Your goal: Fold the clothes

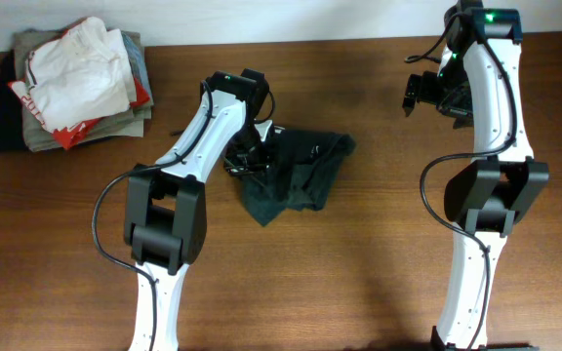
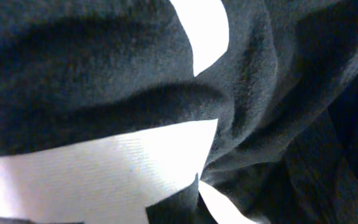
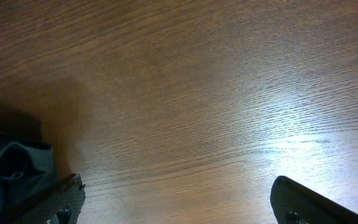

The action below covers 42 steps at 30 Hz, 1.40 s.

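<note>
A crumpled dark garment lies on the wooden table at its middle. My left gripper is down at the garment's left edge. In the left wrist view the dark fabric with white stripes fills the frame and hides the fingers. My right gripper hovers over bare table at the back right, apart from the garment. Its two fingers are wide apart and empty in the right wrist view. A grey-blue bit of the garment shows at that view's lower left.
A stack of folded clothes, white and red on top of olive and dark pieces, sits at the table's back left corner. Both arm bases stand at the front edge.
</note>
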{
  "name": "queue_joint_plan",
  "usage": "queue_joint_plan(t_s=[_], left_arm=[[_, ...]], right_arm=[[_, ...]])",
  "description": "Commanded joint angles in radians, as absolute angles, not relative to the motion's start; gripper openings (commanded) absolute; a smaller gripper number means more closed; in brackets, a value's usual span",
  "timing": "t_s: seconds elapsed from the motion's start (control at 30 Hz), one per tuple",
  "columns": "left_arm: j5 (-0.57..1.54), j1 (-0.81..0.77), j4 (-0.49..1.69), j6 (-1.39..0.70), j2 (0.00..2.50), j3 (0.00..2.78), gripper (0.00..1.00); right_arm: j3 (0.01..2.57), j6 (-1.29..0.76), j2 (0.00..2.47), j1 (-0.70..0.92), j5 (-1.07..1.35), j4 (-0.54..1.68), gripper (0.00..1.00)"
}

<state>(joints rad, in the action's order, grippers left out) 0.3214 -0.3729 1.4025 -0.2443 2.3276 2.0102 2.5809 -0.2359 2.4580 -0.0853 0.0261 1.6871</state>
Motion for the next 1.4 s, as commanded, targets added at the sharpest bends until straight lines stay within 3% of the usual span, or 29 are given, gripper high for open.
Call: queue_joint_plan(t_s=[0.0, 0.33, 0.4, 0.47, 0.53, 0.57, 0.63, 0.7, 0.8, 0.83, 0.9, 1.17, 1.2, 1.27, 1.33, 1.37], left_arm=[[0.350, -0.362, 1.410, -0.242, 2.239, 2.026, 0.00], [0.393, -0.265, 1.328, -0.224, 2.144, 1.930, 0.00], [0.286, -0.263, 1.311, -0.270, 2.144, 1.853, 0.05], [0.192, -0.245, 1.355, -0.293, 2.144, 1.827, 0.16], [0.167, -0.197, 1.451, -0.291, 2.135, 1.837, 0.82], [0.167, -0.178, 1.498, -0.283, 2.127, 1.856, 0.84], [0.159, -0.165, 1.535, -0.283, 2.094, 1.922, 0.84], [0.171, -0.199, 1.537, -0.234, 2.048, 1.939, 0.72], [0.172, -0.334, 1.492, -0.231, 2.047, 1.882, 0.68], [0.171, -0.398, 1.433, -0.231, 2.047, 1.841, 0.68], [0.165, -0.484, 1.347, -0.230, 2.047, 1.789, 0.78], [0.070, -0.574, 1.178, -0.177, 2.048, 1.676, 0.81], [0.070, -0.575, 1.168, -0.177, 2.048, 1.670, 0.76], [0.066, -0.594, 1.140, -0.161, 2.048, 1.670, 0.33], [0.065, -0.609, 1.134, -0.162, 2.048, 1.670, 0.01], [0.066, -0.611, 1.134, -0.163, 2.047, 1.671, 0.01]], right_arm=[[2.603, -0.241, 2.441, -0.086, 0.010, 1.687, 0.99], [2.603, -0.241, 2.441, -0.086, 0.010, 1.687, 0.98], [2.603, -0.241, 2.441, -0.086, 0.010, 1.687, 0.99], [2.603, -0.241, 2.441, -0.086, 0.010, 1.687, 0.99], [2.603, -0.241, 2.441, -0.086, 0.010, 1.687, 0.99], [2.603, -0.241, 2.441, -0.086, 0.010, 1.687, 0.99], [2.603, -0.241, 2.441, -0.086, 0.010, 1.687, 0.99], [2.603, -0.241, 2.441, -0.086, 0.010, 1.687, 0.99], [2.603, -0.241, 2.441, -0.086, 0.010, 1.687, 0.99], [2.603, -0.241, 2.441, -0.086, 0.010, 1.687, 0.99], [2.603, -0.241, 2.441, -0.086, 0.010, 1.687, 0.99], [2.603, -0.241, 2.441, -0.086, 0.010, 1.687, 0.99], [2.603, -0.241, 2.441, -0.086, 0.010, 1.687, 0.99], [2.603, -0.241, 2.441, -0.086, 0.010, 1.687, 0.99], [2.603, -0.241, 2.441, -0.086, 0.010, 1.687, 0.99], [2.603, -0.241, 2.441, -0.086, 0.010, 1.687, 0.99]])
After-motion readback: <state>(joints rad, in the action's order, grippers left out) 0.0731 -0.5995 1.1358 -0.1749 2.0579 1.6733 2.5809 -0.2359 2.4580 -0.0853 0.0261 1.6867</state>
